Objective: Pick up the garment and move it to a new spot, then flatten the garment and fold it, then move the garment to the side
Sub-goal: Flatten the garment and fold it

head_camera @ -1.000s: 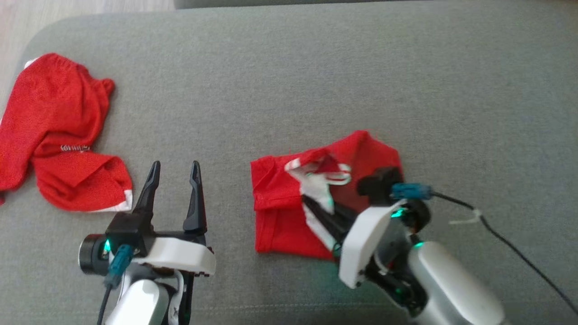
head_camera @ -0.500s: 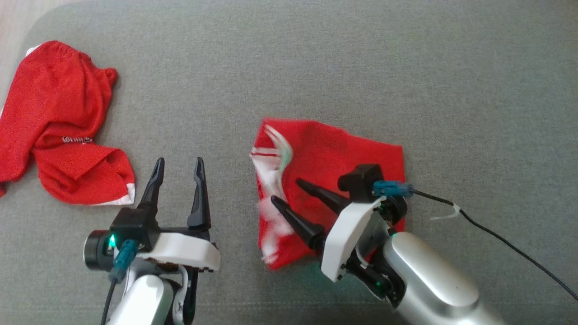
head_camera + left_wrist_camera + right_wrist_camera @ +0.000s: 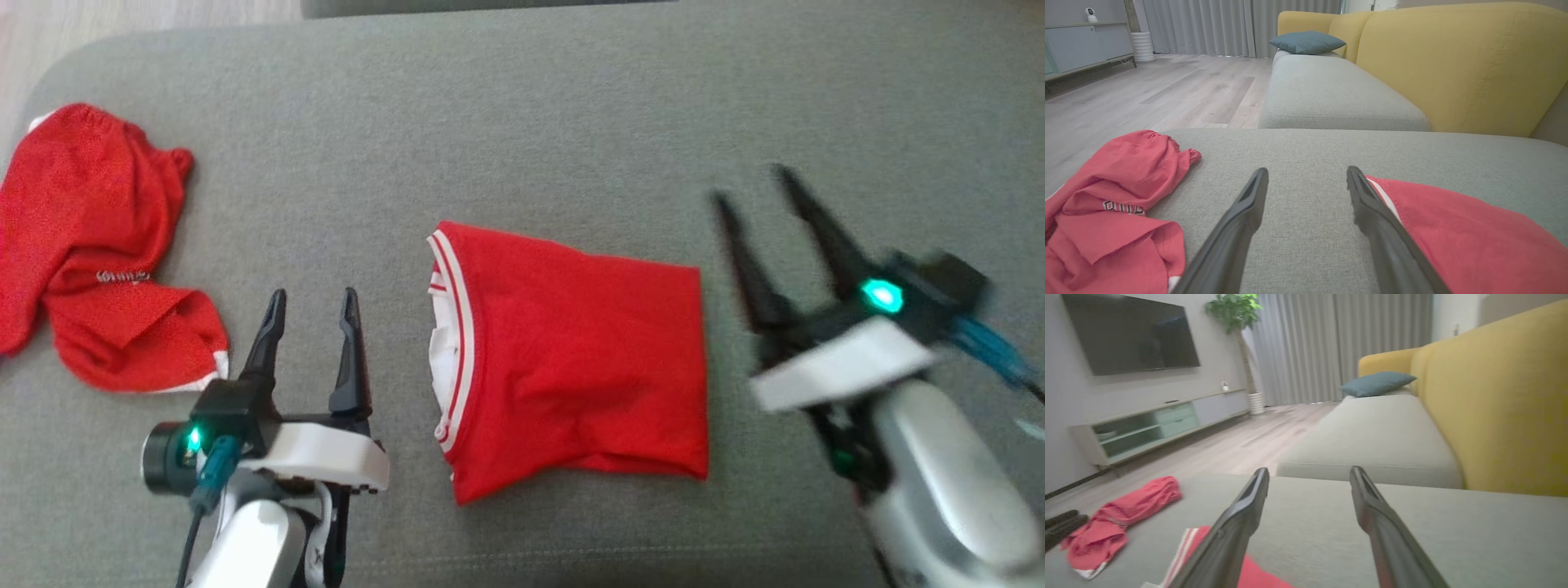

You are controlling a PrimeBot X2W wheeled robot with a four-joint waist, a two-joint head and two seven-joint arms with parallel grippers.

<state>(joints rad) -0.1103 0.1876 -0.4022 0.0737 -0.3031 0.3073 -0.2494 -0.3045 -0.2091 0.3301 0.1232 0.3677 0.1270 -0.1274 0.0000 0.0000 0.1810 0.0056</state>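
The garment (image 3: 571,359) is red with white striped trim and lies folded flat on the grey sofa seat (image 3: 571,122), trim edge to the left. My right gripper (image 3: 751,184) hovers open just right of it, blurred, holding nothing. To the garment's left my left gripper (image 3: 313,296) stands open and empty. In the left wrist view the left gripper (image 3: 1307,170) points across the seat with the garment (image 3: 1453,237) against its right finger. The right gripper (image 3: 1309,470) is open in the right wrist view, the garment (image 3: 1261,577) low between its fingers.
A second red garment (image 3: 90,253) lies crumpled near the seat's rounded left corner, also in the left wrist view (image 3: 1106,204). Wooden floor (image 3: 24,33) lies beyond that edge. A yellow backrest (image 3: 1453,61) and a blue pillow (image 3: 1306,41) stand further along the sofa.
My right gripper opened, let go of the garment and swung off to the right. The garment flipped over into a flat fold. The left gripper kept still.
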